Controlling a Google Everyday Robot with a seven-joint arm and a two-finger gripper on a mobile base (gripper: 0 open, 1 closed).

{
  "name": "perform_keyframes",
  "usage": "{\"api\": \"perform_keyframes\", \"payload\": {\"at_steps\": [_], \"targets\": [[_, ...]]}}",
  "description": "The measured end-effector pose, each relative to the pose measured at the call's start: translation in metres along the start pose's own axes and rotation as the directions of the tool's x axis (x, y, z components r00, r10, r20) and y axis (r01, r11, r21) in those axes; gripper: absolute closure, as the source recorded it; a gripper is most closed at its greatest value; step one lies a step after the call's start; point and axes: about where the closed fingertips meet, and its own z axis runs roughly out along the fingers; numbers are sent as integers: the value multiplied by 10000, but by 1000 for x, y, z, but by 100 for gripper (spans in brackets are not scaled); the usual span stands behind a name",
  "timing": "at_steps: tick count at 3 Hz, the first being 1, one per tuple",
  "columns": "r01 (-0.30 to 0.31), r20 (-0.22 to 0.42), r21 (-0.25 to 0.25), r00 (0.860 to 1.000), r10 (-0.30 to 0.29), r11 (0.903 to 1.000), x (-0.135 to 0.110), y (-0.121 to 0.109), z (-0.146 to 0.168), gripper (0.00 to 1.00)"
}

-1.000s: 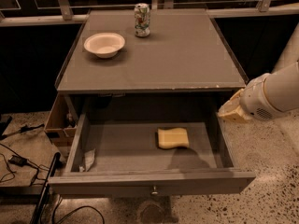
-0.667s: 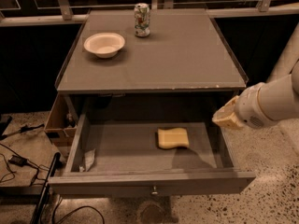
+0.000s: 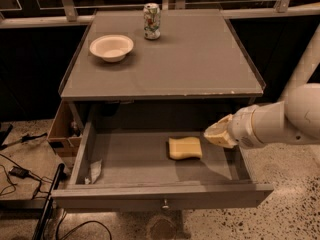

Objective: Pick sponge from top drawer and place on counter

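The pale-yellow sponge (image 3: 185, 148) lies flat on the grey bottom of the open top drawer (image 3: 130, 161), right of its middle. My gripper (image 3: 216, 132), cream-coloured on a white arm, reaches in from the right over the drawer's right side. It sits just right of the sponge and slightly above it, not touching it. The grey counter (image 3: 200, 59) lies above the drawer.
A white bowl (image 3: 111, 47) and a drink can (image 3: 151, 20) stand at the back of the counter. A crumpled scrap (image 3: 94, 171) lies in the drawer's front left corner. A cardboard box (image 3: 62, 134) and cables (image 3: 20, 171) are on the floor at left.
My gripper has moved left and down from beside the counter's front right corner into the drawer opening, close to the sponge. The sponge has not moved.
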Motion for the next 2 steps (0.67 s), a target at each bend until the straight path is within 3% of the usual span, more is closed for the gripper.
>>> {"api": "perform_keyframes", "payload": {"at_steps": [1, 2], "targets": [[160, 1126, -216, 9935, -134, 9996, -14, 15, 39, 100], [164, 1123, -215, 9936, -139, 9996, -14, 15, 39, 100]]}}
